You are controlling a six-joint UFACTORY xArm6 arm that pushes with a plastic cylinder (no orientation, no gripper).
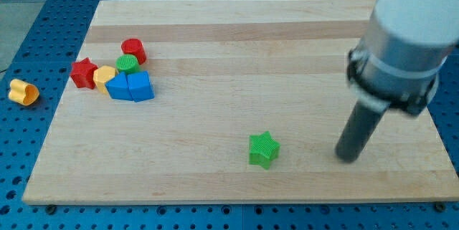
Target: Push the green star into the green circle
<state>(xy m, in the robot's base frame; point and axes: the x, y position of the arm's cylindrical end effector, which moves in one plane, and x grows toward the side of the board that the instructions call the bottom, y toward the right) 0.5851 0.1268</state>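
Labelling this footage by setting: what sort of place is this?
Probably a robotics lab bench: a wooden board lies on a blue perforated table, with small toy blocks like the green star and my tip to its right.

The counter [237, 79] was viewed from above at a downward slant, from one long edge toward the far edge, near enough to nearly fill the single view.

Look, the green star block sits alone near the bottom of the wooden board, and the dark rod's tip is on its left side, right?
Not quite. The green star block does sit alone near the bottom of the wooden board, but my tip is on its right side in the camera view, apart from it, not on its left.
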